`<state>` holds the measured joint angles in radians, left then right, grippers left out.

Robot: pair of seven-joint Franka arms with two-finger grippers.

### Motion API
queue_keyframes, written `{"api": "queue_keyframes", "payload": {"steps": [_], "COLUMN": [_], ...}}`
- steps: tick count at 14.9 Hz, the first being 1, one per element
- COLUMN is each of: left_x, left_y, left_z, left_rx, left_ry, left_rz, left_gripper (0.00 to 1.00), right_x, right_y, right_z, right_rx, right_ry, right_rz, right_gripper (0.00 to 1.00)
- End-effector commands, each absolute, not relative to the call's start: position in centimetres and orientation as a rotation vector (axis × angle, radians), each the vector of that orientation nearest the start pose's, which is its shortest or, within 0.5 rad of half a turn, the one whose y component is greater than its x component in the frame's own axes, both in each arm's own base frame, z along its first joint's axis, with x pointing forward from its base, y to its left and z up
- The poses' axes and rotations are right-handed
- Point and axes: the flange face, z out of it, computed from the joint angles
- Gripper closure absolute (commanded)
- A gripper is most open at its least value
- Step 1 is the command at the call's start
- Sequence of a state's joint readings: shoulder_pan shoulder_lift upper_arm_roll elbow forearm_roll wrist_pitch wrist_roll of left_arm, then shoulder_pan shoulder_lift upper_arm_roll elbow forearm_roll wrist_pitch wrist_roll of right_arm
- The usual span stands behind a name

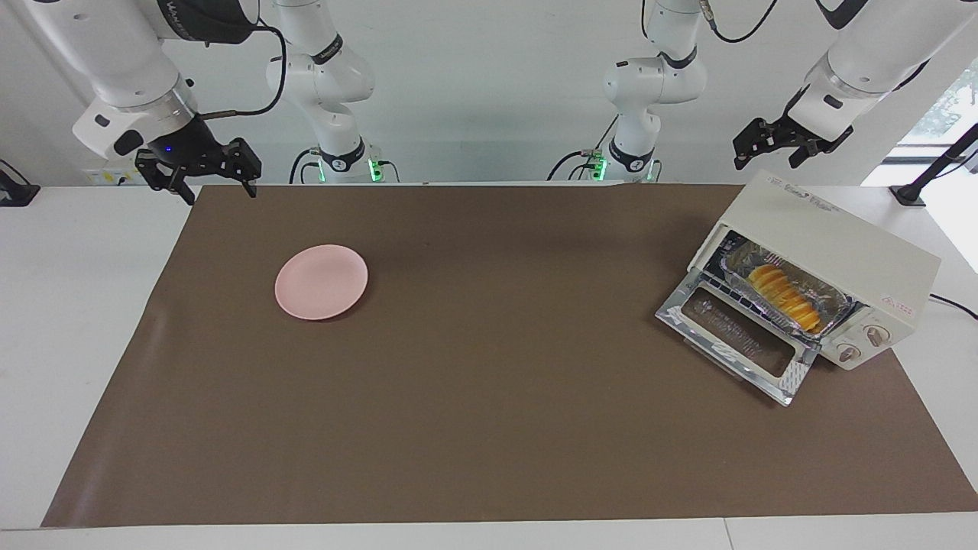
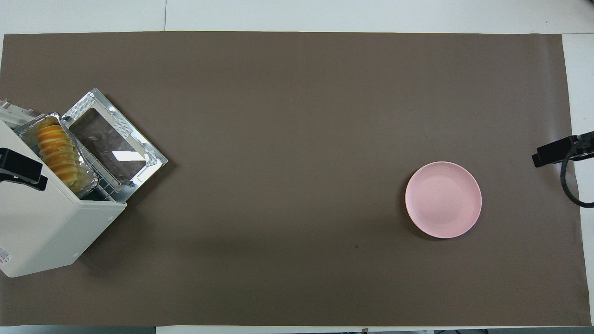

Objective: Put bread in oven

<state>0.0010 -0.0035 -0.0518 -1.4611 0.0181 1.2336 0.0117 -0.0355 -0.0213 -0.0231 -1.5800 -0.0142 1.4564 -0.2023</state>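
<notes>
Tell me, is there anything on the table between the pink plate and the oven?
No. Between the pink plate and the oven there is only bare brown mat. The overhead view shows the whole stretch with nothing on it.

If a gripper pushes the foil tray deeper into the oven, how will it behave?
The foil tray looks thin and crinkled, so it would probably dent or buckle rather than slide stiffly. It sits on a wire rack, so its rim may snag. The bread fills most of it, so the load likely stays put; the whole thing seems light.
</notes>
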Motion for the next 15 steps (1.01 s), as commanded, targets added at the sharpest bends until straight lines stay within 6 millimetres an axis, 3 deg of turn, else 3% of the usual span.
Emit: {"api": "queue_keyframes", "payload": {"steps": [1,10,15], "left_x": [50.9,51.7,52.3], "left_y": [-2.3,-2.9,-4.2], "left_z": [64.9,64.5,64.4], "left_rx": [-3.118,-3.125,-3.125], "left_ry": [0.092,0.119,0.153], "left_rz": [0.31,0.226,0.149], "left_gripper": [0.0,0.0,0.0], "right_x": [52.6,52.6,52.6], "right_y": [-3.5,-3.5,-3.5], "right_z": [62.3,62.3,62.3], "right_rx": [-3.139,-3.139,-3.139], "right_ry": [-0.244,-0.244,-0.244], "right_rz": [0.164,0.164,0.164], "right_gripper": [0.0,0.0,0.0]}}
